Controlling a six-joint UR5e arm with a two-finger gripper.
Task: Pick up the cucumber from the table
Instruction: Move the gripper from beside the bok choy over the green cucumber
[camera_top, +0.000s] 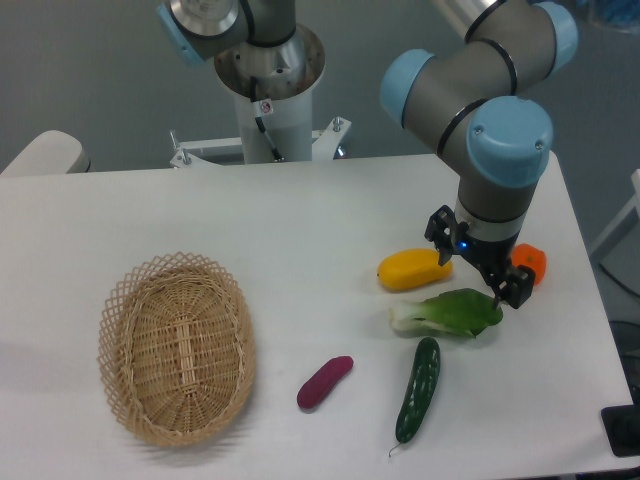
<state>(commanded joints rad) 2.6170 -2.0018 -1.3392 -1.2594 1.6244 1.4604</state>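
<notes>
The cucumber (418, 388) is long, dark green and bumpy. It lies on the white table (300, 230) near the front edge, right of centre, with its thin stem tip pointing toward the front. My gripper (478, 262) hangs from the arm above the table, behind and to the right of the cucumber. It is over the gap between the yellow piece and the orange piece. Its two black fingers (515, 287) stand apart, and nothing is between them. The gripper is clear of the cucumber.
A leafy bok choy (447, 312) lies just behind the cucumber's far end. A yellow piece (413, 269) lies left of the gripper and an orange piece (530, 262) right of it. A short purple piece (324, 382) lies left of the cucumber. A wicker basket (175, 345) stands at the front left.
</notes>
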